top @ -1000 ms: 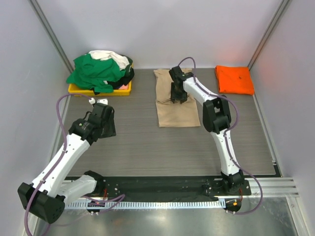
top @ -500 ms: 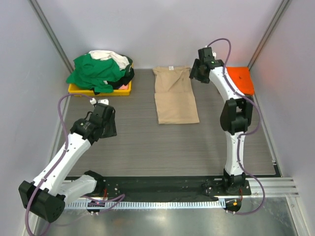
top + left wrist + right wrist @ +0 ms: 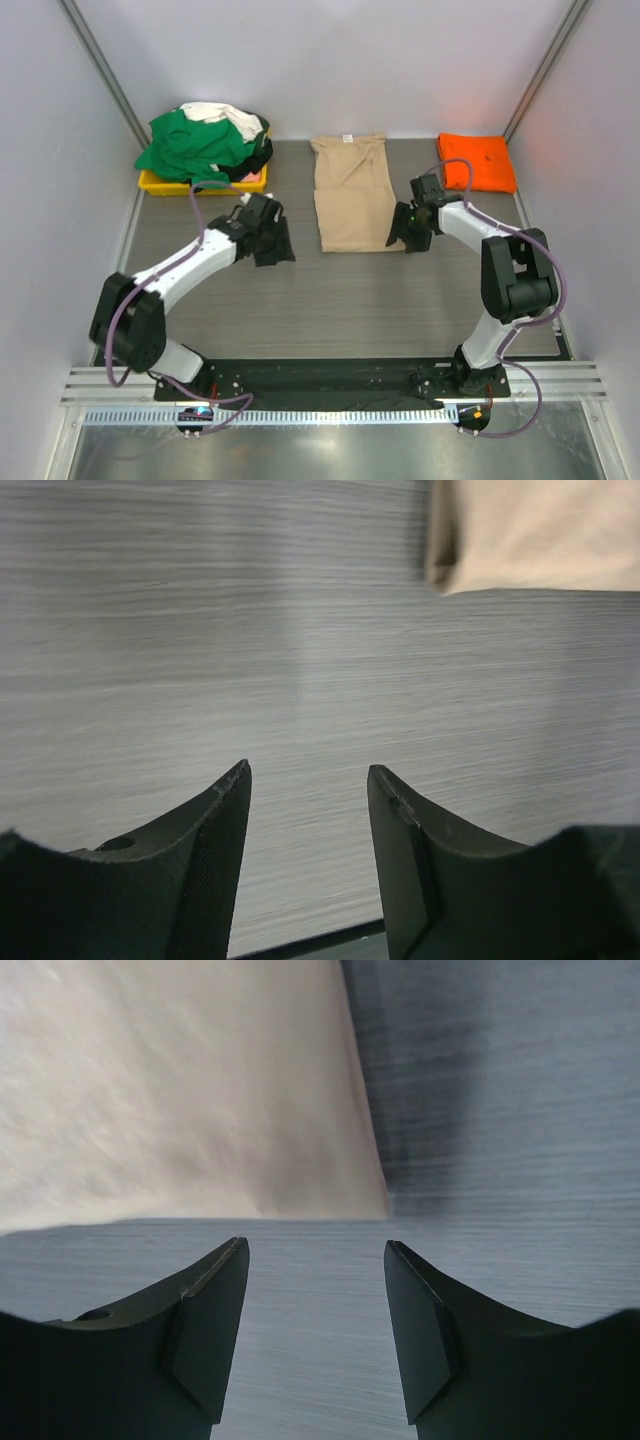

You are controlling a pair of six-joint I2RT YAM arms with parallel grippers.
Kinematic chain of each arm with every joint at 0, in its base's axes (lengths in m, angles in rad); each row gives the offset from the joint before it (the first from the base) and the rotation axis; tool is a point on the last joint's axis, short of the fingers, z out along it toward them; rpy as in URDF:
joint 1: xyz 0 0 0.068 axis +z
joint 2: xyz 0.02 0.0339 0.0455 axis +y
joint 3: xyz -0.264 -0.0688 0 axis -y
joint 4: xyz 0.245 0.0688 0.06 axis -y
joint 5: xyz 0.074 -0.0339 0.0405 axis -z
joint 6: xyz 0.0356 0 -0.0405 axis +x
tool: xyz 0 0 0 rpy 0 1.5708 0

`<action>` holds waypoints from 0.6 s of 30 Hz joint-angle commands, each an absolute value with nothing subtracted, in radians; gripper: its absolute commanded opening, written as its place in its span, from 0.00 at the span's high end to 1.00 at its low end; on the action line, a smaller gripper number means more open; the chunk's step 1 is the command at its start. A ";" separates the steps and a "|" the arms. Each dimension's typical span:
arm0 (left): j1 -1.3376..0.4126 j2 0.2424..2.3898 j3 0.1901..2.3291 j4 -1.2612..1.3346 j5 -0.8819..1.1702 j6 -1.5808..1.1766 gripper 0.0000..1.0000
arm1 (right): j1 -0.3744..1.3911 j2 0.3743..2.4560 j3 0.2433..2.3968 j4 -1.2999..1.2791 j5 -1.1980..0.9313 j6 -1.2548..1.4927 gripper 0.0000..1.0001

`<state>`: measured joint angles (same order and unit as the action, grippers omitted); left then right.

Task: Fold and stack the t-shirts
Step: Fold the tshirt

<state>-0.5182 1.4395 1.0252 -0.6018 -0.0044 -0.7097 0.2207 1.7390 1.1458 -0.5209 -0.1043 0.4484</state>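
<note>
Nearest us, the grey wood-grain bench (image 3: 330, 300) carries both arms reaching out from its 6 o'clock edge. The left gripper (image 3: 268, 238) sits low over the bench at about 8 o'clock from the tan-beige cloth t-shirt (image 3: 352, 195). It is near the shirt but apart from it. In the left wrist view its two black fingers (image 3: 215, 825) stand spread, with only bench grain between them and the shirt's near corner ahead toward 1 o'clock.

The right gripper (image 3: 412, 228) hangs at the shirt's 4 o'clock corner. Its fingers (image 3: 210, 1305) are likewise parted and hold no cloth. The shirt's near hem lies just past their tips, and we cannot tell whether they touch it.

The tan-beige shirt lies flat as a long narrow rectangle in the middle of the bench, collar toward 12 o'clock.

Farther back, at 2 o'clock, a bright orange t-shirt (image 3: 477, 162) rests folded into a neat square. At 10 o'clock, crumpled green, white and black t-shirts (image 3: 195, 145) are heaped in a shallow yellow plastic tray (image 3: 160, 183).
</note>
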 commanded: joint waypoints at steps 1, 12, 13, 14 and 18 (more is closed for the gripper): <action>-0.564 1.573 1.141 -0.417 0.060 -0.772 0.48 | 0.204 1.629 1.083 -0.373 -0.179 0.460 0.38; -0.580 1.914 1.275 -0.261 0.100 -0.876 0.42 | 0.115 1.608 0.980 -0.308 -0.245 0.428 0.38; -0.581 1.927 1.272 -0.250 0.104 -0.880 0.42 | 0.110 1.609 0.976 -0.299 -0.255 0.429 0.38; -0.586 1.942 1.264 -0.242 0.106 -0.887 0.41 | 0.100 1.612 0.971 -0.279 -0.261 0.436 0.38; -0.595 1.962 1.244 -0.218 0.092 -0.903 0.42 | 0.095 1.632 0.962 -0.252 -0.281 0.446 0.38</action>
<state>-0.5835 1.9373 1.2522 -0.2733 0.0875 -0.8757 0.0937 1.6428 0.9634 -0.3305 -0.2390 0.4446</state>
